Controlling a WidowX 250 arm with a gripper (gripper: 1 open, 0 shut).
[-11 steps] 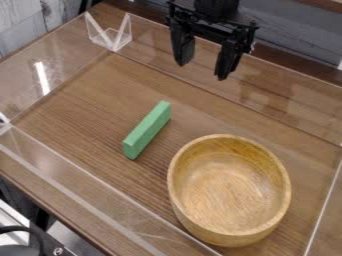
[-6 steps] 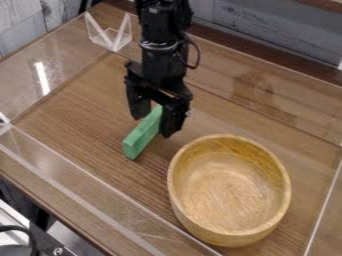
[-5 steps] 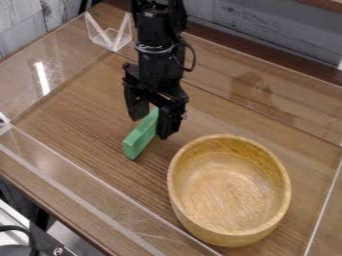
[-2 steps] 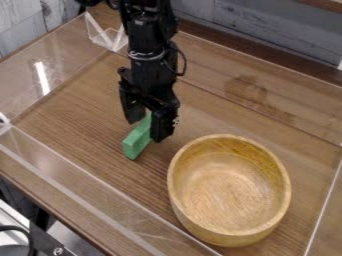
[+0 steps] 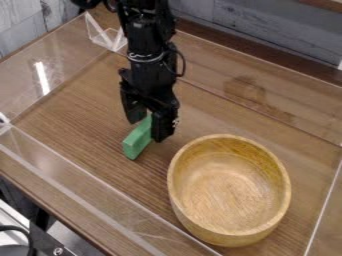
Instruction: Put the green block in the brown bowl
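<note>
Green block lies flat on the wooden table. It is a long, thin bar, and it points up and to the right. Its lower end sits out in the open, close to the front of the table. Its upper end is tucked under the robot's gripper.

The gripper is black and points straight down. Its two fingers are spread wide apart. One finger comes down on the left side of the block's upper end. The other finger comes down on the right side. So the top part of the block sits in the gap between them. The fingers are very low, down by the block. I cannot tell if they touch it. The block is not lifted; it rests on the table.

The brown bowl stands to the right of the block and a bit nearer the front. It is round, made of light wood, and much bigger than the block. Its rim is close to the block's lower end but does not touch it. The gripper is up and to the left of the bowl, not over it.
</note>
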